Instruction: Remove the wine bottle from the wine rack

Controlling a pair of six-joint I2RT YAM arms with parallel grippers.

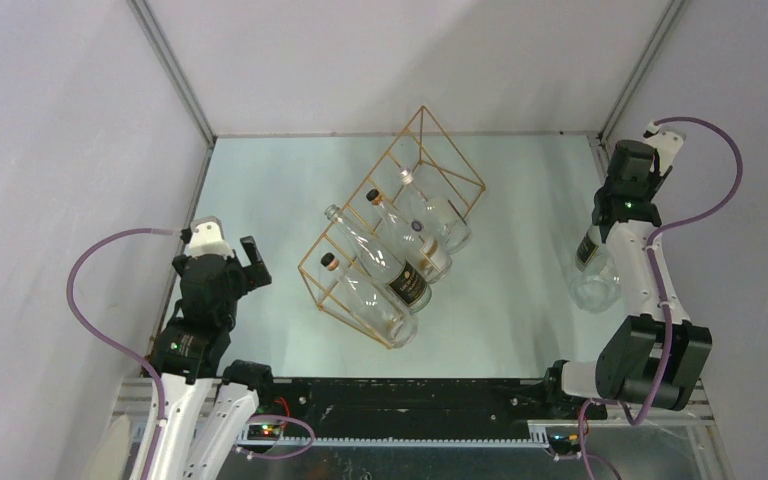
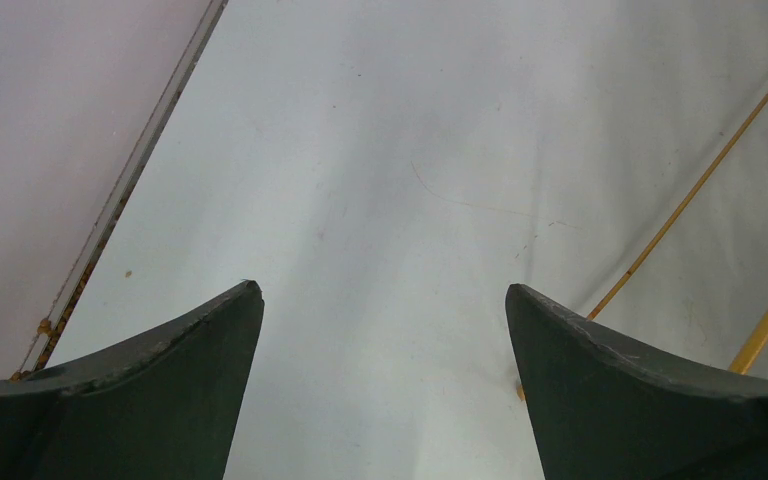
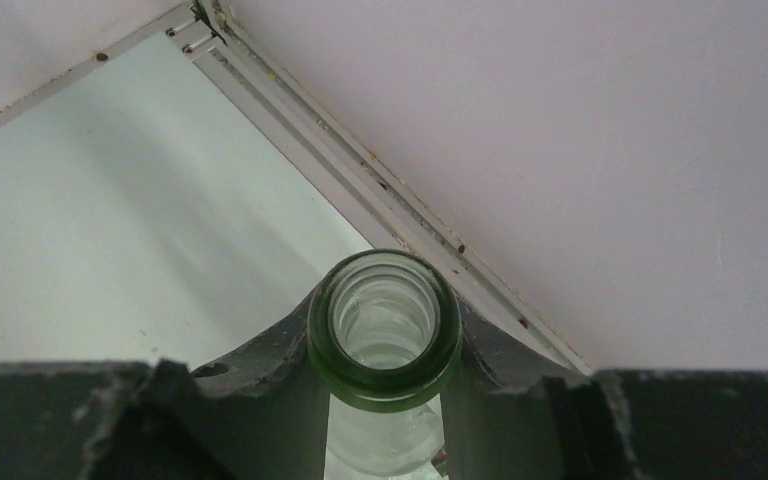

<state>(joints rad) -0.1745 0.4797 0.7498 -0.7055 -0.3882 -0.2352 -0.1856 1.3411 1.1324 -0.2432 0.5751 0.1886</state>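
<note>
The wine bottle (image 1: 594,280) is clear glass with a greenish lip and a dark label. It stands at the right of the top view, well apart from the one gold wire wine rack (image 1: 453,146), mouth up and long axis near vertical. The right jaws clamp its neck, while the left jaws gape empty. Four other bottles (image 1: 412,285) lie in the rack.

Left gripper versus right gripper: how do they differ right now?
The left gripper is open and empty; the right gripper is shut on the wine bottle at its neck. The left gripper hovers just left of the wine rack; the right gripper is well off to its right. Both are dark-coloured.
</note>
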